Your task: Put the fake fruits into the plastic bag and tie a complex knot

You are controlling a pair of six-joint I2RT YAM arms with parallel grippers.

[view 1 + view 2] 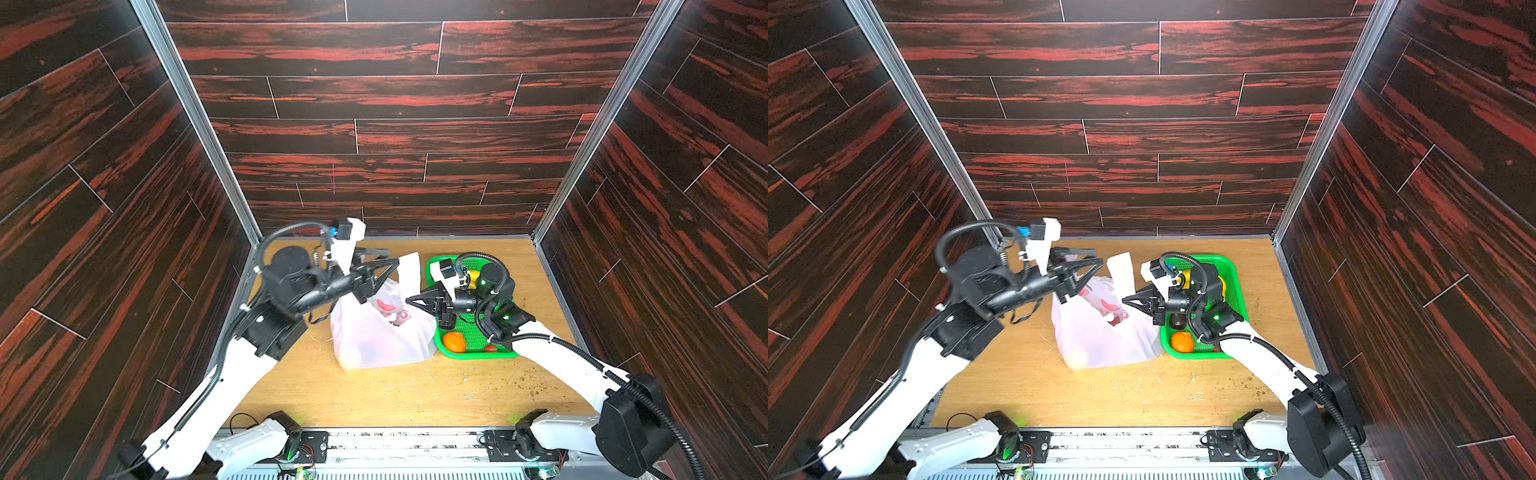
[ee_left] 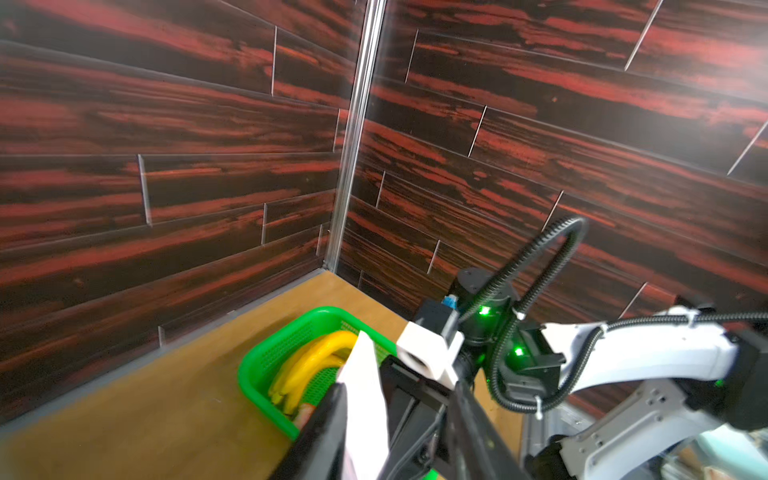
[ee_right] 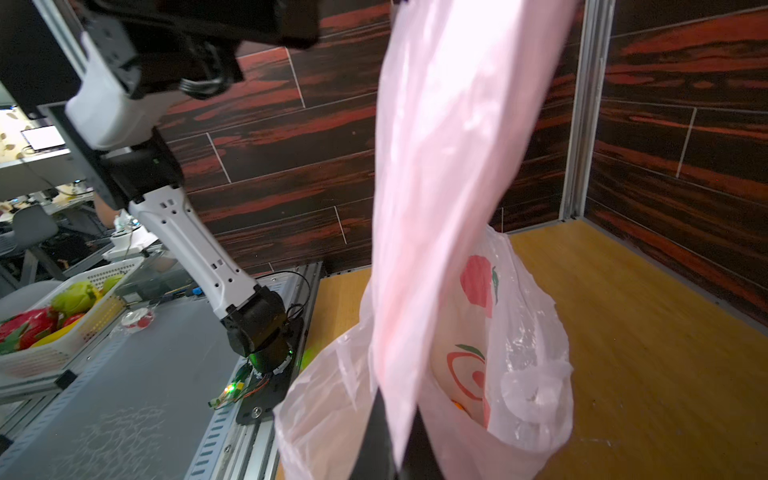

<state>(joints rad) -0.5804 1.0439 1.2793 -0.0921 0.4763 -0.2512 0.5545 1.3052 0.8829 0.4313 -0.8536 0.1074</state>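
The right fingers [image 3: 372, 440] pinch the bag's [image 1: 382, 336] handle strip [image 3: 449, 166], which rises between the spread left fingers [image 2: 324, 424]; fruit [image 3: 458, 405] inside shows only faintly.

Green mesh basket [image 1: 478, 355] at the right of a wooden tabletop [image 1: 374, 403] strewn with crumbs [image 1: 536, 388]; dark red wood-grain wall panels [image 1: 374, 104]; aluminium corner posts [image 1: 195, 112]; white lattice basket [image 3: 62, 345] outside the enclosure.
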